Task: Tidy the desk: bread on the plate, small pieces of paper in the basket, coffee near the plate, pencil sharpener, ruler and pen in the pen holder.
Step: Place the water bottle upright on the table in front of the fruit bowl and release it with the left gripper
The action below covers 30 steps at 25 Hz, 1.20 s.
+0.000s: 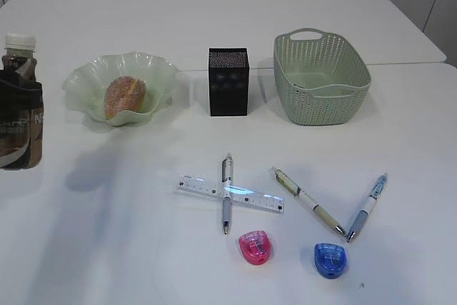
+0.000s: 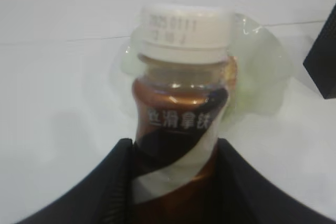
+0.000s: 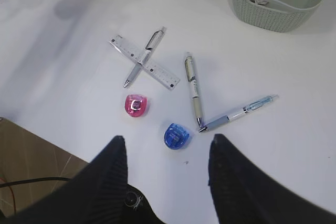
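two sharpeners point(image 1: 255, 246) point(image 1: 330, 258), three pens point(image 1: 227, 192) point(image 1: 308, 200) point(image 1: 366, 207), one ruler point(image 1: 230, 193).

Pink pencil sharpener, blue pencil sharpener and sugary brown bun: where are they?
Pink pencil sharpener point(image 1: 255, 246), exterior view, middle of its top.
Blue pencil sharpener point(image 3: 177, 136), right wrist view, centre of its top.
Sugary brown bun point(image 1: 125, 96), exterior view, middle of its crust.

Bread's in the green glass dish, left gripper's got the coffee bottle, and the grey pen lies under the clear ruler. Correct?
One slip: the grey pen lies under the clear plastic ruler, crossing it, as the exterior view shows. The rest stands.
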Motion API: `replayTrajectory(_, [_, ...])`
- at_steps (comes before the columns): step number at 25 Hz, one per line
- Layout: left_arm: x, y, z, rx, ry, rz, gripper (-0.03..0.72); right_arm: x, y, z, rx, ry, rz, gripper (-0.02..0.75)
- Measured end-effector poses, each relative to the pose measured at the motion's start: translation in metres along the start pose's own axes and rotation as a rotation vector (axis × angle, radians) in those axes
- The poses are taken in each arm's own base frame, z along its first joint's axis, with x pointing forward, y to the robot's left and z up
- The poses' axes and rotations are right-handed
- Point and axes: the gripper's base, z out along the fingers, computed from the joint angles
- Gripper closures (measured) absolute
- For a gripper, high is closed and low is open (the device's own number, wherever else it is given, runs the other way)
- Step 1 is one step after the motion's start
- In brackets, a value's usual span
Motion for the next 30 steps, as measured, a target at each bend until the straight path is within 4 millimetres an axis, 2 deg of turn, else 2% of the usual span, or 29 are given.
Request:
replayTrajectory(5, [0.004,0.004,-0.002,-0.041,-0.063,-0.071,0.377,0.0,0.0,0.0,-0.003,-0.001,0.001,0.332])
replayTrajectory(8, [0.006,-0.005,-0.003,-0.018,-0.078,-0.06,0.378,0.0,0.001,0.0,-0.01,-0.003,0.003,0.332])
replayTrajectory(15, [0.019,-0.04,0.002,0.136,-0.057,0.209,0.378,0.0,0.001,0.0,-0.013,-0.003,0.004,0.332])
replayTrajectory(20, [0.026,-0.045,0.008,0.175,-0.042,0.314,0.378,0.0,0.001,0.0,-0.015,-0.004,0.005,0.331])
replayTrajectory(30, [0.04,-0.037,0.022,0.071,0.047,0.06,0.378,0.0,0.002,0.0,-0.017,-0.004,0.006,0.332])
